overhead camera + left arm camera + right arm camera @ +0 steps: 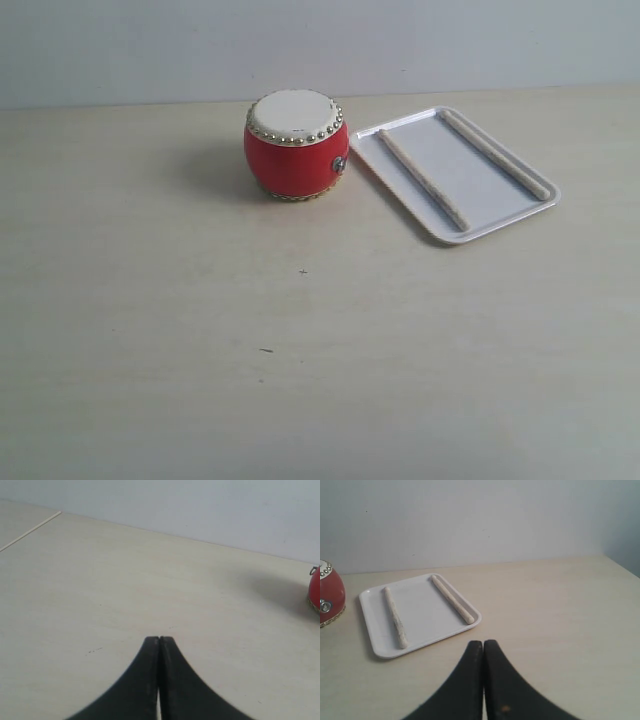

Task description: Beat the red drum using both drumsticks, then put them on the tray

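Glossy red drum, cream-skinned and gold-studded, is standing near the table's far edge beside the white rimmed tray. Pale wooden drumsticks are lying along its long edges. Left gripper and right gripper are sitting closed, empty.

Pale wood-grain tabletop, plain whitish wall along its far edge.

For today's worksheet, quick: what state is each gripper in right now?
Left gripper: closed, holding nothing.
Right gripper: closed, holding nothing.
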